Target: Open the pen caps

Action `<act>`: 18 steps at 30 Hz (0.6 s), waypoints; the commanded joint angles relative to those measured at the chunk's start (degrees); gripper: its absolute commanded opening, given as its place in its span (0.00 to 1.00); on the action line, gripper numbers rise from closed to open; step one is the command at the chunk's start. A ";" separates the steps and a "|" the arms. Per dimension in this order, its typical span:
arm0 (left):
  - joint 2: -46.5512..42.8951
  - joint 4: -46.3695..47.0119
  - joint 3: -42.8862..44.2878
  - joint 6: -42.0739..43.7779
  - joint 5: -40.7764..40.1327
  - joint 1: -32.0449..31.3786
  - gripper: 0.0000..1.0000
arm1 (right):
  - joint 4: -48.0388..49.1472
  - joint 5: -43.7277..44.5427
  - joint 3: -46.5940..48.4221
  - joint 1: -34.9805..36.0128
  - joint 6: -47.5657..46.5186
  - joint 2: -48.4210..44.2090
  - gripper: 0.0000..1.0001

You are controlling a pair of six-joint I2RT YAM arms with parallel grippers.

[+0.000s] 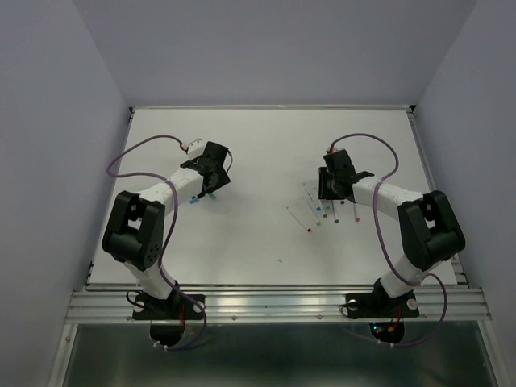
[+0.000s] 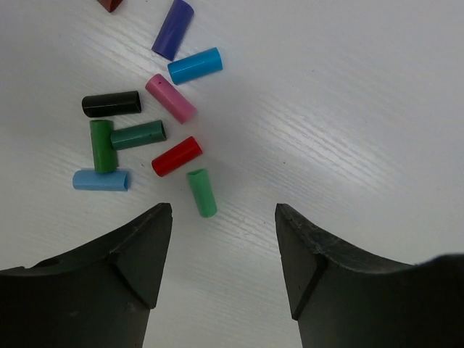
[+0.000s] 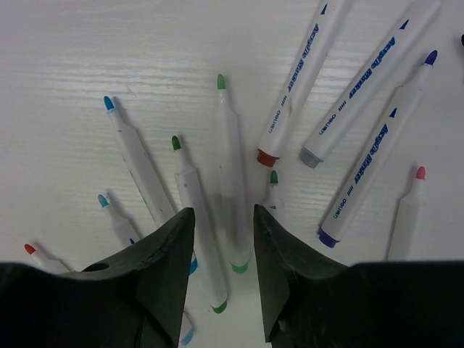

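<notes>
Several loose pen caps lie on the white table in the left wrist view: purple (image 2: 172, 29), blue (image 2: 195, 65), pink (image 2: 170, 98), black (image 2: 112, 104), dark green (image 2: 138, 135), red (image 2: 176, 156), light green (image 2: 202, 192) and light blue (image 2: 101, 180). My left gripper (image 2: 223, 210) is open and empty, just short of the light green cap. My right gripper (image 3: 223, 214) is open above uncapped white pens; a green-tipped pen (image 3: 232, 174) lies on the table in line with the gap between its fingers. In the top view the left gripper (image 1: 211, 173) is at mid left and the right gripper (image 1: 334, 184) at mid right.
More white pens fan out around the right gripper, with blue (image 3: 134, 156), green (image 3: 196, 217), purple (image 3: 377, 145) and pink (image 3: 406, 210) tips. In the top view the pens (image 1: 318, 208) lie right of centre. The table's (image 1: 266, 145) raised rims run along all sides.
</notes>
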 commanded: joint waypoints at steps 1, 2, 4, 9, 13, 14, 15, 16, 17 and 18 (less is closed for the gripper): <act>-7.09 0.40 -0.08 2.04 0.51 0.02 0.73 | -0.08 -2.05 1.09 -0.03 -1.32 -4.53 0.45; -9.45 0.32 -0.17 2.91 0.60 -0.33 0.74 | -0.08 -3.28 1.44 -0.03 -1.50 -5.68 0.48; -12.36 0.31 -0.34 3.53 1.22 -0.42 0.79 | -0.26 -3.56 1.62 -0.03 -1.15 -9.80 0.62; -25.34 -1.95 -3.06 2.67 -1.67 -0.42 0.99 | -0.61 6.24 0.31 -0.03 5.52 -19.91 1.00; -33.02 -5.74 -5.26 0.55 -6.07 0.98 0.99 | -0.44 14.19 -2.86 -0.03 10.54 -28.78 1.00; -34.07 -6.27 -6.05 0.11 -6.43 1.33 0.99 | -0.61 15.24 -3.47 -0.03 10.98 -30.28 1.00; -35.91 -7.58 -6.32 -0.59 -6.86 1.77 0.99 | -0.87 17.34 -4.79 -0.03 11.68 -32.99 1.00; -36.54 -7.68 -7.19 -1.29 -6.96 1.95 0.99 | -0.79 18.06 -5.32 -0.03 12.12 -34.15 1.00; -38.02 -7.51 -7.72 -1.64 -6.96 2.04 0.99 | -0.87 18.76 -5.76 -0.03 12.21 -36.16 1.00; -38.73 -7.07 -8.33 -1.91 -6.96 2.13 0.99 | -0.79 18.94 -6.20 -0.03 12.13 -36.97 1.00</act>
